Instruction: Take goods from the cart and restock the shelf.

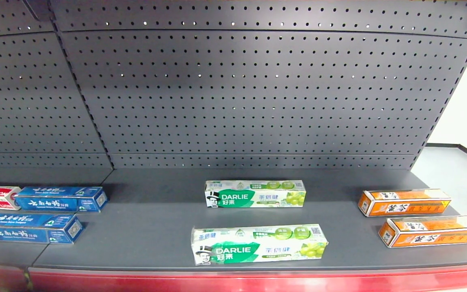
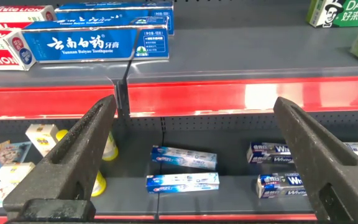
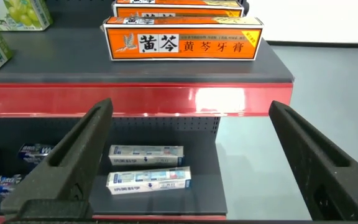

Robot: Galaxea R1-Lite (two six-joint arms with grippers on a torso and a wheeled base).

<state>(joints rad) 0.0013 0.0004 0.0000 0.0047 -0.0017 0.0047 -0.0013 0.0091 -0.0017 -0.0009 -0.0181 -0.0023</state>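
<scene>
Head view: shelf [image 1: 156,227] holds toothpaste: two green boxes [image 1: 255,194], two orange boxes [image 1: 404,202], two blue boxes [image 1: 61,198]. Left pincer [image 2: 194,106], right pincer [image 3: 191,107]: wide, empty.

A shop: pegboard-backed shelf [image 1: 233,227] stocked with boxed toothpaste [image 1: 255,194].

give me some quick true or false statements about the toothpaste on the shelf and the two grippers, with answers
1. Two green toothpaste boxes lie in the middle of the shelf. True.
2. The left gripper holds something. False: it is open and empty.
3. The orange toothpaste boxes lie at the shelf's right end. True.
4. The right gripper is shut. False: it is open.
</scene>
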